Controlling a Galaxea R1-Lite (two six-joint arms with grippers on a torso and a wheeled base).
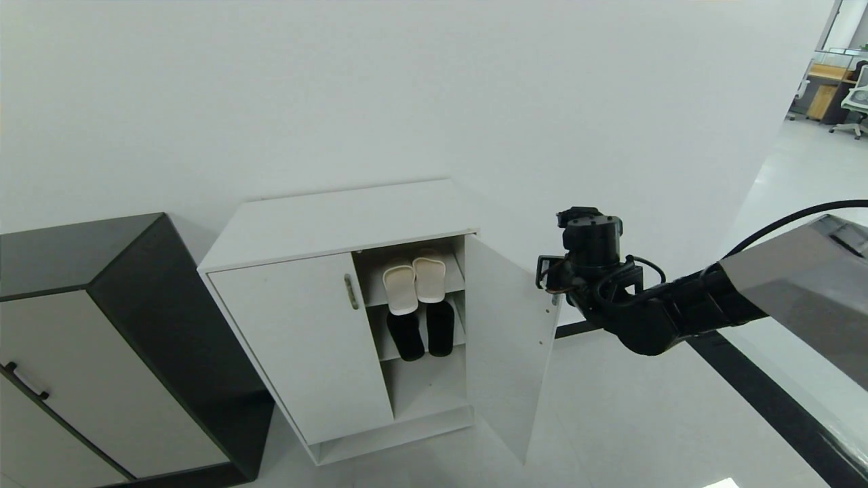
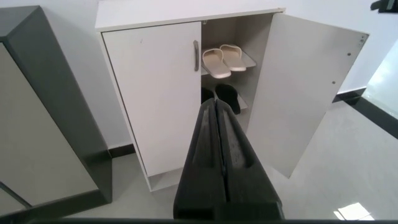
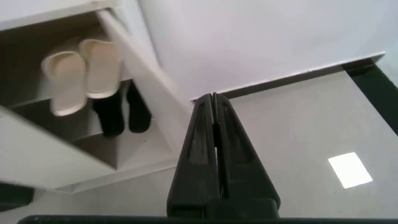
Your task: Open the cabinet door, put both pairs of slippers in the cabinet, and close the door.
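Head view: right gripper (image 1: 546, 276) just beside open cabinet door (image 1: 505, 352).

A white cabinet (image 1: 339, 217) is standing on the floor against the wall. Its right door (image 1: 508, 339) is hanging wide open, swung out to the right, while its left door (image 1: 298, 346) is sitting shut (a slim upright handle (image 1: 350, 291) is showing near its inner edge). A white pair of slippers (image 1: 413, 285) is lying side by side on the upper shelf, ends jutting past the shelf's front edge. A black pair of slippers (image 1: 424, 332) is lying likewise on the shelf directly below.
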